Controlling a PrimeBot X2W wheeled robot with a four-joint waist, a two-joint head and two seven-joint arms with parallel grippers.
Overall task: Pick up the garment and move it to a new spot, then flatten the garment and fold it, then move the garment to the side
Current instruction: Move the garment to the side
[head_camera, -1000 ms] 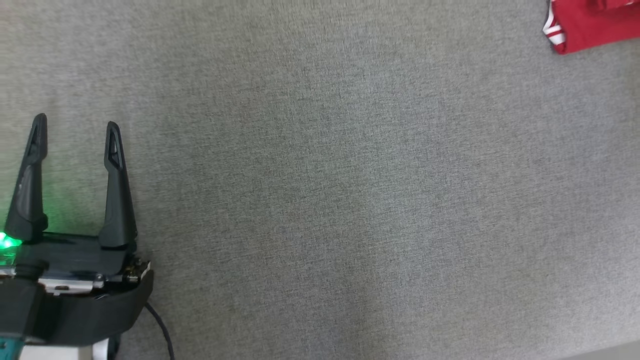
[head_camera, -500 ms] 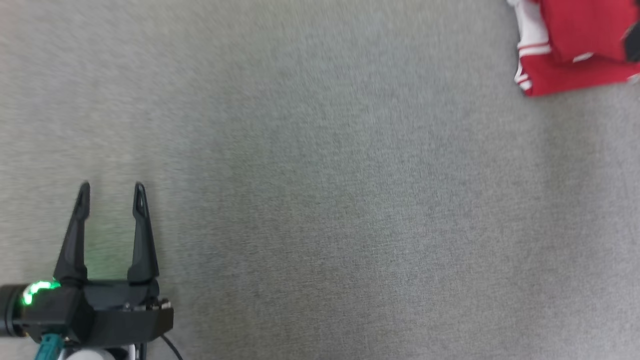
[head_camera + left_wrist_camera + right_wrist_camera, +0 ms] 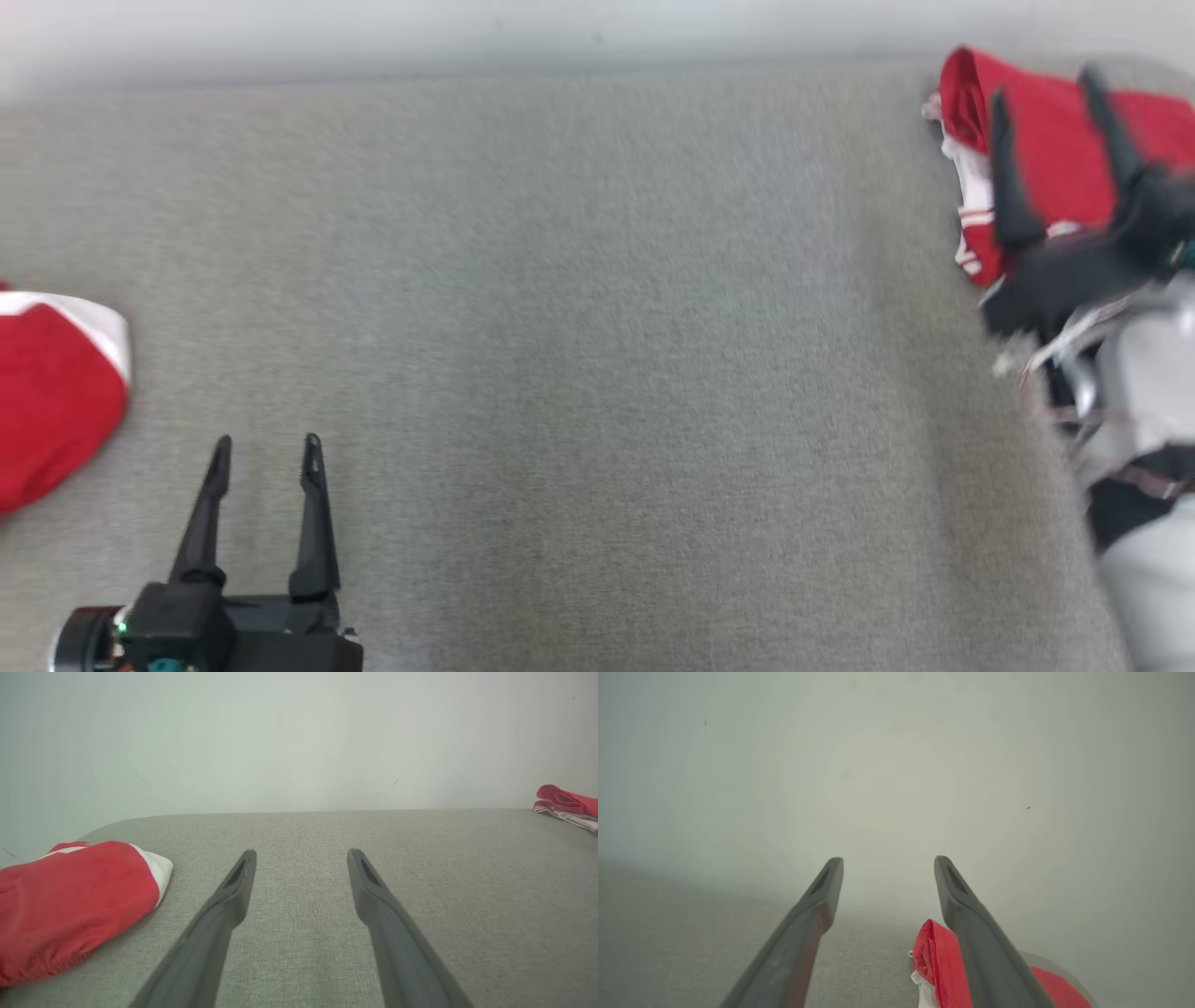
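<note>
Far left: red garment with white trim [image 3: 51,392], a loose heap cut off by the head view's left edge, lying on the grey fabric surface [image 3: 597,373]. Left gripper [image 3: 267,441] sits just right of it and clear of it, fingers spread, nothing between them; the left wrist view shows the same gap [image 3: 302,851]. Far right: folded red-and-white garment [image 3: 1055,159] at the surface's back corner by the pale wall [image 3: 467,37], partly covered by the motion-blurred right gripper [image 3: 1045,84]. Its fingers are spread. In the right wrist view the cloth [image 3: 936,952] lies under one finger; contact cannot be told.
</note>
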